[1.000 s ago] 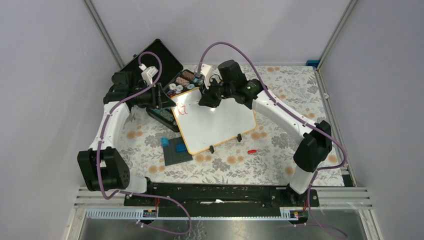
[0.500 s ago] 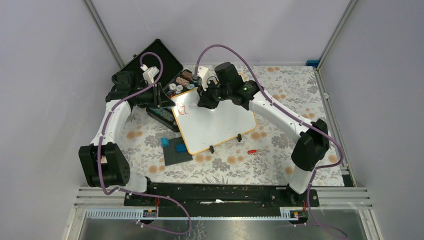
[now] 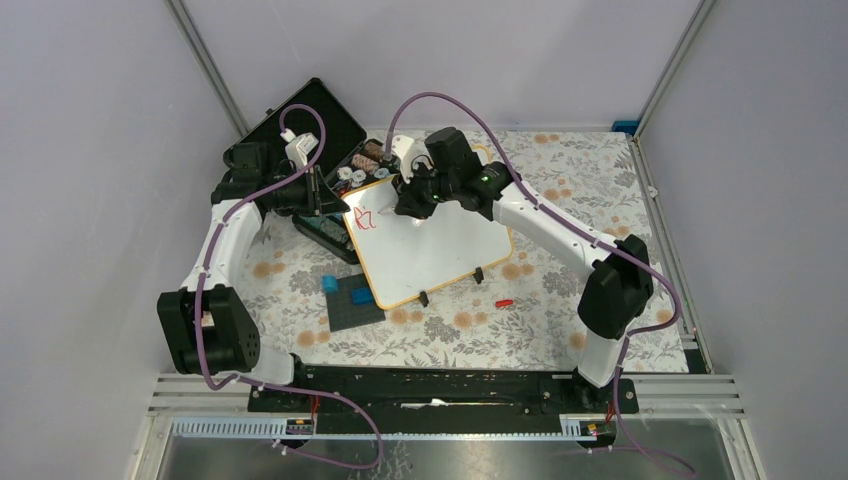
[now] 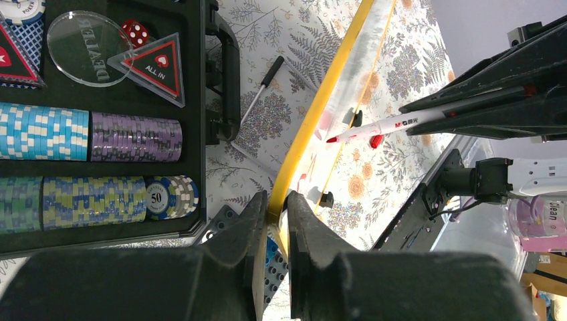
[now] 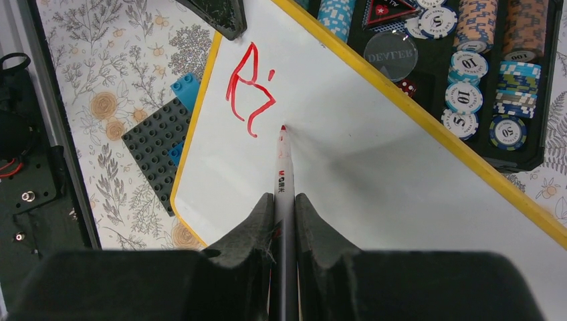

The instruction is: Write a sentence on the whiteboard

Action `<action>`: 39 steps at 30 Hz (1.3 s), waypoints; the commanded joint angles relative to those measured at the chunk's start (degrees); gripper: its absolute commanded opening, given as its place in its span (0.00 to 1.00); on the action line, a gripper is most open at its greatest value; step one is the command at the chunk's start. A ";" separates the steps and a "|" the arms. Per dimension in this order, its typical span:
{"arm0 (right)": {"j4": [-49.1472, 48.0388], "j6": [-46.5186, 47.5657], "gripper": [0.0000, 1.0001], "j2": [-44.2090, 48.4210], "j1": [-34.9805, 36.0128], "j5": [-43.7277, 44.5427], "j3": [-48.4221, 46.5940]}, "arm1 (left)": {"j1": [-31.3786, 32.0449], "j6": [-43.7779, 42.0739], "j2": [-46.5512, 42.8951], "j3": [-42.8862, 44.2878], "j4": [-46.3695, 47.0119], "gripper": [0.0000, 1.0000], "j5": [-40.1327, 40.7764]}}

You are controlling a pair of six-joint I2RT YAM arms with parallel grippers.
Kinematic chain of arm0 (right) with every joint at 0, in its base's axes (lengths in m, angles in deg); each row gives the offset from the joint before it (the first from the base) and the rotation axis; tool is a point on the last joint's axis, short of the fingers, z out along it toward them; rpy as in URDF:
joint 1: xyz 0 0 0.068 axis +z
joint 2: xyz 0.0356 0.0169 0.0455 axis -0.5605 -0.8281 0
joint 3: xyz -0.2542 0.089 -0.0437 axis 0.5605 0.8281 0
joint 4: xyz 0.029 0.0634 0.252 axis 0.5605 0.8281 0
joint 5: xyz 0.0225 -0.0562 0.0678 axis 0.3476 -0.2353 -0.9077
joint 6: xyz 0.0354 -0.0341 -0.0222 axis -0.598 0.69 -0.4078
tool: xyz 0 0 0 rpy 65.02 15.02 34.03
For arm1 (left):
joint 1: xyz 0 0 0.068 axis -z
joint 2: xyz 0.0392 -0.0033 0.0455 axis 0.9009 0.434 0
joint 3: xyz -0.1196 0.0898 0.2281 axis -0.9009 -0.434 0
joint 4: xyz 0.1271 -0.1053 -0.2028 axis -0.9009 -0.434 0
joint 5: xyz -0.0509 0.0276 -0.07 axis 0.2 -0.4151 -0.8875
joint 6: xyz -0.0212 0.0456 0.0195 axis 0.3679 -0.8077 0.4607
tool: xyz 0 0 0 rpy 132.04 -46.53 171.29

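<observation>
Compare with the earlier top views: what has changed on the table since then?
The right hand, holding the marker, shifted slightly left over the board; the red writing stayed "Ri". The left hand stayed at the board's corner edge. Board, case and plate did not move.

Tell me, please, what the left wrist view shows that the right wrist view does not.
Only the left wrist view: the left gripper pinching the whiteboard edge, and a thin metal rod with a black end by the board. Only the right wrist view: the red letters readable on the board's face. Both: the marker in the right gripper, and the poker chips.
</observation>
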State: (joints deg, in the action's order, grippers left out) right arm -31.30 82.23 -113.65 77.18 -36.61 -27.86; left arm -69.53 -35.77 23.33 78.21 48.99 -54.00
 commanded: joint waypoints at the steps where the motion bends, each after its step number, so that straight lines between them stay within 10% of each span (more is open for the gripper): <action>1: -2.09 0.23 0.00 -0.18 0.67 1.83 -1.87 | 0.33 -0.32 -0.26 1.42 1.86 0.00 1.21; 39: -2.04 3.91 0.00 1.16 1.96 4.64 1.46 | 0.48 -0.57 -0.84 1.33 1.86 0.00 1.95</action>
State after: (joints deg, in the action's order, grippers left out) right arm -32.15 84.42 -114.61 78.89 -35.16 -27.49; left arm -69.38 -35.79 23.30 78.21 49.01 -53.08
